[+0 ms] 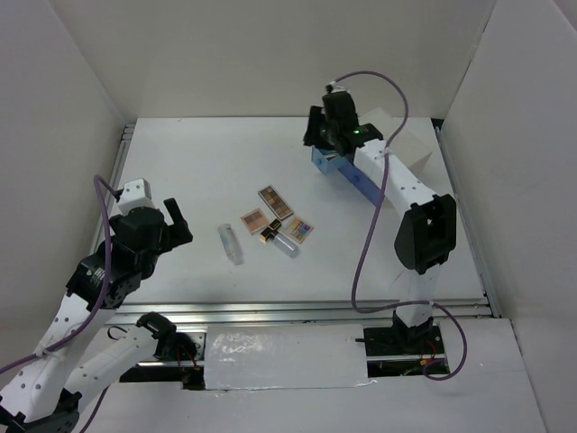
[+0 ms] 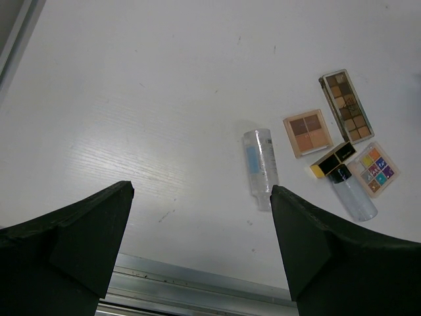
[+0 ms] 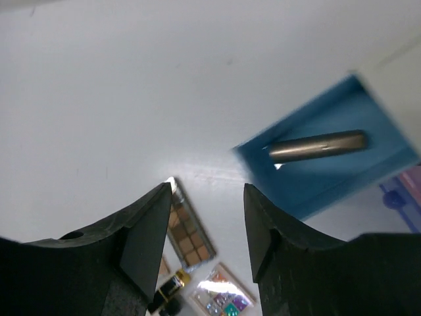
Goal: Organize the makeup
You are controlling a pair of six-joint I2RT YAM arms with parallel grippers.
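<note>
The makeup lies in a cluster mid-table: a brown palette point(image 1: 276, 201), a peach palette point(image 1: 254, 219), a multicoloured palette point(image 1: 301, 230), a gold-black lipstick point(image 1: 269, 231), a clear tube point(image 1: 231, 244) and a second small tube point(image 1: 286, 244). The left wrist view shows the clear tube point(image 2: 260, 168), peach palette point(image 2: 306, 132), brown palette point(image 2: 346, 105) and lipstick point(image 2: 332, 160). My left gripper point(image 1: 173, 221) is open and empty, left of the clear tube. My right gripper point(image 1: 320, 135) is open and empty above an open blue drawer point(image 3: 329, 164) that holds a metallic tube point(image 3: 316, 146).
A white box point(image 1: 397, 140) stands at the back right with the blue drawer point(image 1: 326, 162) pulled out towards the middle. A pink drawer point(image 3: 411, 184) shows at the edge of the right wrist view. A metal rail point(image 1: 297, 311) runs along the table's near edge.
</note>
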